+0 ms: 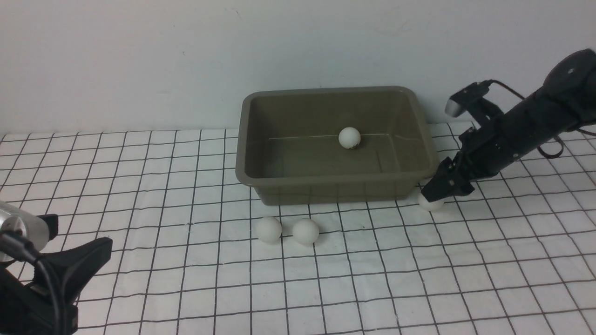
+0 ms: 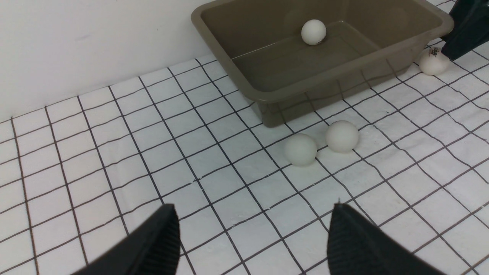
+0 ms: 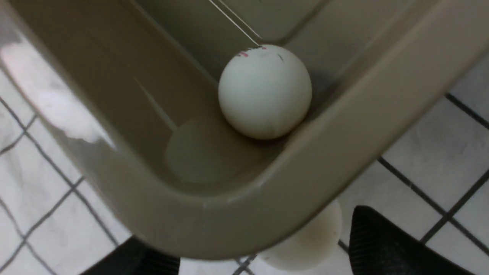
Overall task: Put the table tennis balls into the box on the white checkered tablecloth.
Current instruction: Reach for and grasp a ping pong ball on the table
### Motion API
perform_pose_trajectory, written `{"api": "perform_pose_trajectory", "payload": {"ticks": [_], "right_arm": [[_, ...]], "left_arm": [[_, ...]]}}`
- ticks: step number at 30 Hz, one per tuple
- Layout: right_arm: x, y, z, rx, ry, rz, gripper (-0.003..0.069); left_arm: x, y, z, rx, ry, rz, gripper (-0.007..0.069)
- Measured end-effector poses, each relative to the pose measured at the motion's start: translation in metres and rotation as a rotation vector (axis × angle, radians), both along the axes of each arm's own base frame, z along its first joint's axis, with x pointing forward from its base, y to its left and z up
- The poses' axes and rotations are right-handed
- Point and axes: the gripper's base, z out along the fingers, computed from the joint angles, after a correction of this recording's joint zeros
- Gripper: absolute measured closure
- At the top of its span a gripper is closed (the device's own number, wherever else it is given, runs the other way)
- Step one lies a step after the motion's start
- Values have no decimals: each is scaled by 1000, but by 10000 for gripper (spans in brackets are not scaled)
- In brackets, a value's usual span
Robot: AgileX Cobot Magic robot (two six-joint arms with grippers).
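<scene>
Front view, rounded olive box (image 1: 335, 190), perhaps plastic, matte balls (image 1: 269, 229)

I can read nothing here, only marks. The ball (image 3: 264, 91) in the box (image 3: 344, 126) carries a small print at the edge of its face, as my right wrist camera shows it: a few pink strokes and a short dark tick, too smeared to make letters. From the front the same ball shows only a dark speck low on its face. The ball outside (image 2: 433, 63), on the cloth by the box's right end, bears a short dark line of print, seen from my left wrist, too small to spell out.
</scene>
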Motion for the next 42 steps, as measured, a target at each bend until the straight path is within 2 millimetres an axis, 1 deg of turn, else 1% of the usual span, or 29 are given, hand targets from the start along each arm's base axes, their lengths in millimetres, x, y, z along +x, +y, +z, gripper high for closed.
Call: {"api": "perform_pose_trajectory", "payload": {"ticks": [5, 9, 15, 19, 22, 23, 24, 25, 28, 35, 40, 42], "right_arm": [[5, 0, -2, -34, -51, -16, 125], [6, -1, -5, -38, -47, -16, 125], [7, 0, -22, -37, -9, -18, 125], [8, 1, -26, -26, 4, -25, 132], [8, 1, -26, -16, 4, -31, 181], [8, 1, -26, -16, 4, -31, 219], [8, 1, -26, -16, 4, -31, 279], [8, 1, -26, -16, 4, -31, 313], [8, 0, -26, -29, 2, -23, 307], [8, -7, -21, -112, -9, 15, 308], [11, -26, -9, -163, -7, 4, 308], [14, -41, 5, -149, -15, -33, 308]], "left_arm": [[0, 0, 0, 0, 1, -1, 157], [0, 0, 0, 0, 1, -1, 157], [0, 0, 0, 0, 1, -1, 157], [0, 0, 0, 0, 1, -1, 157], [0, 0, 0, 0, 1, -1, 157], [0, 0, 0, 0, 1, -1, 157], [0, 0, 0, 1, 1, -1, 157], [0, 0, 0, 1, 1, -1, 157], [0, 0, 0, 3, 1, -1, 157], [0, 0, 0, 6, 1, -1, 157], [0, 0, 0, 7, 1, -1, 157], [0, 0, 0, 8, 1, -1, 157]]}}
